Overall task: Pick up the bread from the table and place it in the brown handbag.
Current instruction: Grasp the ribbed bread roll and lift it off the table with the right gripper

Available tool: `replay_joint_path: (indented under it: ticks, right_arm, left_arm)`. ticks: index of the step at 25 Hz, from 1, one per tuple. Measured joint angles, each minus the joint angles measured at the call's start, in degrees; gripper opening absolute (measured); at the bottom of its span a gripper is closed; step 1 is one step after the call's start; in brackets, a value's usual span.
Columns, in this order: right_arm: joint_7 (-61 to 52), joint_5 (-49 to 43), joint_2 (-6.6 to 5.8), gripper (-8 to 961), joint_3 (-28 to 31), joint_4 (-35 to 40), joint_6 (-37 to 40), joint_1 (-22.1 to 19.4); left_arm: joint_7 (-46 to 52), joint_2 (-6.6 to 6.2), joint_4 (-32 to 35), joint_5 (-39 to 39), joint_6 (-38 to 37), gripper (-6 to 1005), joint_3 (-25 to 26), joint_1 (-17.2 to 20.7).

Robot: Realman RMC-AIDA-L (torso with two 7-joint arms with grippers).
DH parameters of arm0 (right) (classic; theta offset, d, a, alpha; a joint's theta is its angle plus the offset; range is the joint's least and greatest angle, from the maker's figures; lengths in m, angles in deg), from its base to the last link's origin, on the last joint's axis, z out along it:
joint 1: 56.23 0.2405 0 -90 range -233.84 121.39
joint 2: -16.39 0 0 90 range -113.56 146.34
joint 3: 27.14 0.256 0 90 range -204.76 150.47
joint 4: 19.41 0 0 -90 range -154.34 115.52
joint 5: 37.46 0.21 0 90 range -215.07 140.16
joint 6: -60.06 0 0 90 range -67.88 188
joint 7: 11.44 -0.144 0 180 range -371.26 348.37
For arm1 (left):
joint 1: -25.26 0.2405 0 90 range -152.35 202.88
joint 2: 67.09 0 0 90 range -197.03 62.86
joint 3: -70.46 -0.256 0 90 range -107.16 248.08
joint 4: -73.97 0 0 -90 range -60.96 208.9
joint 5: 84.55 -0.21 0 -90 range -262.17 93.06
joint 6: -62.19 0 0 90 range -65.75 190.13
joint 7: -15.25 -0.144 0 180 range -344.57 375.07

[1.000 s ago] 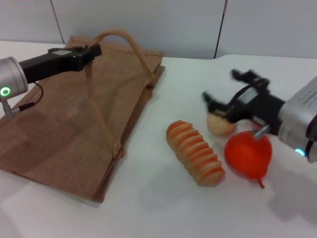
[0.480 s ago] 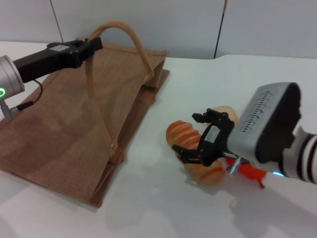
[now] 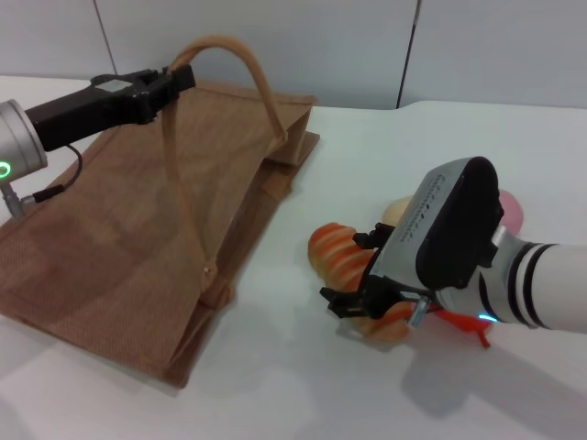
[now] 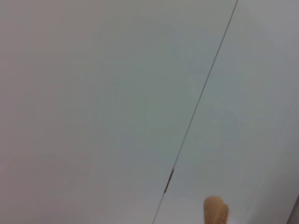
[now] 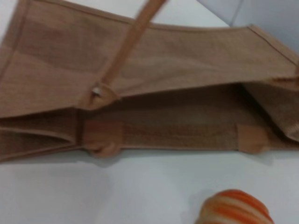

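Beside the brown handbag (image 3: 138, 229), the right pincer (image 3: 362, 275) straddles the bread (image 3: 339, 257).

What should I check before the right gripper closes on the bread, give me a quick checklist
1. Right gripper over the bread: ok, fingers straddle its middle.
2. Jaws open: ok, one finger shows on each side of the loaf.
3. Bread flat on the table: ok.
4. Neighbours clear: cannot tell, the bun and pear lie mostly hidden behind the wrist.
5. Handbag mouth open: ok, left gripper holds one handle up and the right wrist view shows a gap.
6. Path to the mouth: ok, only bare table between.
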Motion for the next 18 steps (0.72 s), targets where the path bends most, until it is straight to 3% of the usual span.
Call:
replay_joint_path:
  ticks: [4, 18]
  right_arm:
    - [0.1, 0.0, 0.97, 885, 2.4, -2.3, 0.1, 0.3]
    - [0.3, -0.2, 2.54, 886, 6.6, -8.0, 6.2, 3.6]
  left_arm:
    - [0.0, 0.0, 0.0, 0.0, 0.0, 121, 0.0, -0.1]
    - [-0.1, 0.0, 0.0, 0.0, -0.9, 121, 0.0, -0.2]
